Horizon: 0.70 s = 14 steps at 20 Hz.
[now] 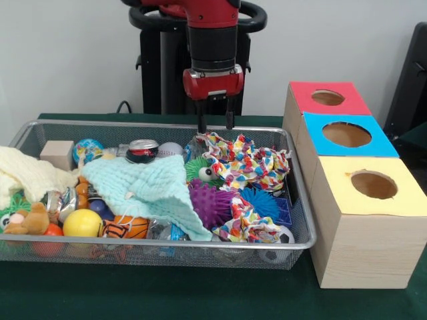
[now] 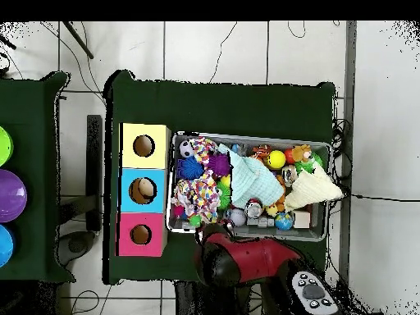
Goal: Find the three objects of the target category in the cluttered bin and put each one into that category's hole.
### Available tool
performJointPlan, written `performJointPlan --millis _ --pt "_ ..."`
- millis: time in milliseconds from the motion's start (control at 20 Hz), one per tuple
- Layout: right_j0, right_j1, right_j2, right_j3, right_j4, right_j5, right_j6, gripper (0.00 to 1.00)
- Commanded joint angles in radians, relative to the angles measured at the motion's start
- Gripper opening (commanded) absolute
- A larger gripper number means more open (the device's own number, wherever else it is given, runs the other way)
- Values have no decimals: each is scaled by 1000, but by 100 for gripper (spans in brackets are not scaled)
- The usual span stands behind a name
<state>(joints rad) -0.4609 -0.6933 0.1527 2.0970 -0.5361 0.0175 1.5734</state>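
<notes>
A wire mesh bin (image 1: 167, 244) (image 2: 321, 146) is packed with toys and cloths. My gripper (image 1: 215, 128) hangs open over the bin's far rim, just above a multicoloured patterned cloth (image 1: 243, 161) (image 2: 195, 195), with nothing between its fingers. A mint green cloth (image 1: 150, 187) (image 2: 248, 182) covers the middle. Near it lie a purple spiky ball (image 1: 210, 203), a blue spiky ball (image 1: 260, 200) and a green spiky ball with an eye (image 1: 200, 171). At the left are a yellow ball (image 1: 82, 223), a small basketball (image 1: 127, 228), a globe ball (image 1: 88, 150) and a can (image 1: 142, 151). In the overhead view the red arm (image 2: 246, 262) hides the gripper.
Three wooden boxes with round holes stand beside the bin: red top (image 1: 327, 97) (image 2: 141, 235), blue top (image 1: 346, 135) (image 2: 143, 190), yellow top (image 1: 373, 185) (image 2: 143, 146). A cream cloth (image 1: 27, 175), a teddy bear (image 1: 30, 220) and a wooden block (image 1: 58, 153) fill the bin's left end.
</notes>
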Motion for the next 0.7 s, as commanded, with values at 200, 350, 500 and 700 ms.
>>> performJointPlan --millis 200,350,500,700 --pt "39 116 -84 -29 -22 -165 163 100" --pt "32 162 -84 -58 -22 -192 151 100" --pt "21 210 -77 -91 -25 -215 140 100" --pt "10 228 -75 -96 -31 -230 132 100"
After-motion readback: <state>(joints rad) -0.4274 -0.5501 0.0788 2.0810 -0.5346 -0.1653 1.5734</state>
